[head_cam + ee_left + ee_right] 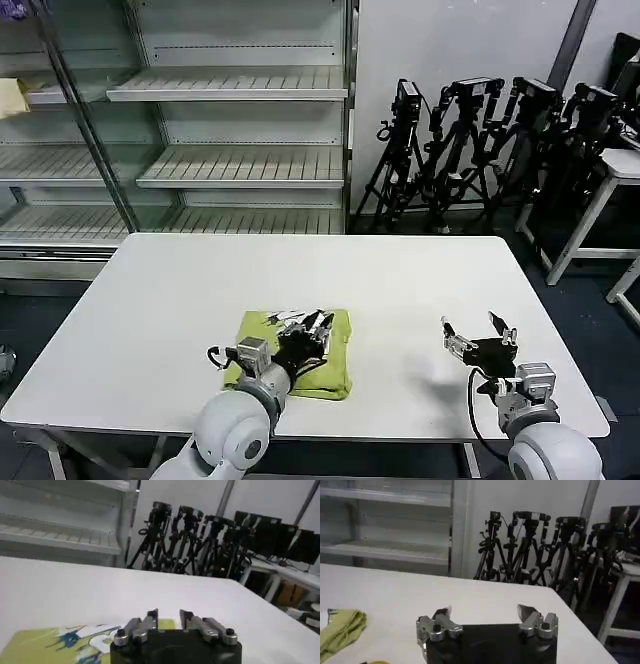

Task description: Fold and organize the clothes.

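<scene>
The clothes are one lime-green T-shirt (pixel 331 352), folded into a small rectangle near the front edge of the white table (pixel 200 290). Its top face carries a blue and white print (pixel 82 636). My left gripper (pixel 312 322) hovers just over the shirt's top, its fingers (pixel 151 617) a narrow gap apart with green fabric showing beneath, nothing pinched. My right gripper (pixel 478 328) stands wide open over bare table to the shirt's right, well apart from it. In the right wrist view that gripper (pixel 482 611) is open and the shirt's folded edge (pixel 340 627) lies off to one side.
Glass-fronted shelving (pixel 230 130) stands behind the table on the left, with a pale yellow folded item (pixel 12 95) on one shelf. Several camera tripods (pixel 480 140) stand at the back right. Another white table (pixel 610 180) stands at the far right.
</scene>
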